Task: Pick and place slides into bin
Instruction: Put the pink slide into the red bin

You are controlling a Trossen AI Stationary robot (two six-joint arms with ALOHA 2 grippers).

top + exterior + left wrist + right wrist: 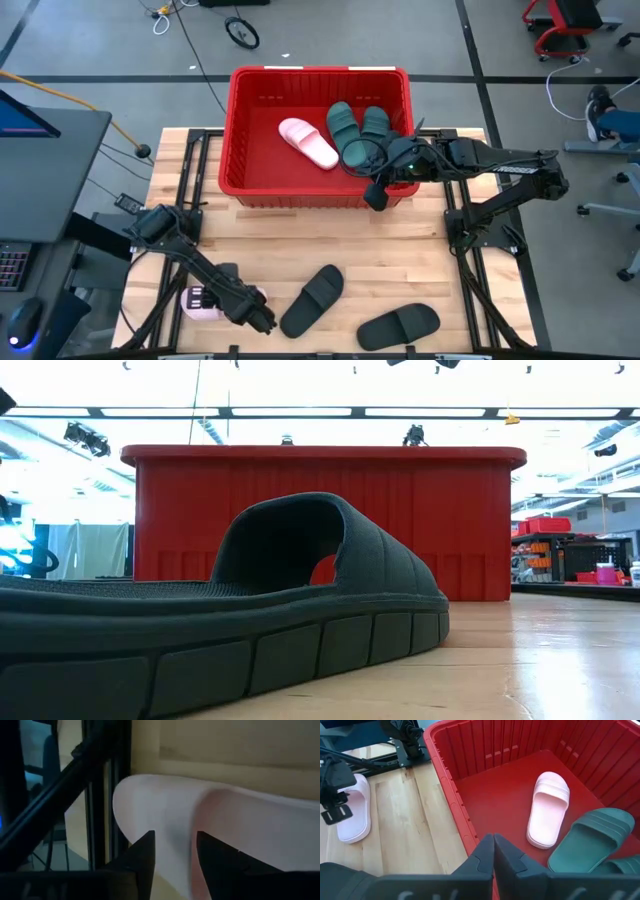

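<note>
The red bin (pixel 320 72) stands at the table's far middle. It holds one pale pink slide (pixel 308 142) and two dark green slides (pixel 345 130). A second pink slide (pixel 354 812) lies at the table's near left. My left gripper (pixel 175 855) is on it, and the arm (pixel 235 298) covers part of it from above. Two black slides (pixel 312 298) (pixel 398 325) lie on their soles near the front edge. My right gripper (pixel 377 198) is shut and empty above the bin's near right corner (pixel 470 835). My left gripper has a part of the pink slide (pixel 175 827) between its two fingers (pixel 147 850), not far from the slide's rounded end (pixel 122 800). The gap between the fingers is narrow. Which part of the slide it is cannot be told. The slide lies on the table (pixel 410 820).
One black slide (pixel 300 590) fills the foreground of the low view, with the bin's wall (pixel 320 530) behind it. Black frame rails (pixel 195 180) run along the table's left and right sides. Bare wood lies between the bin and the black slides (pixel 330 240).
</note>
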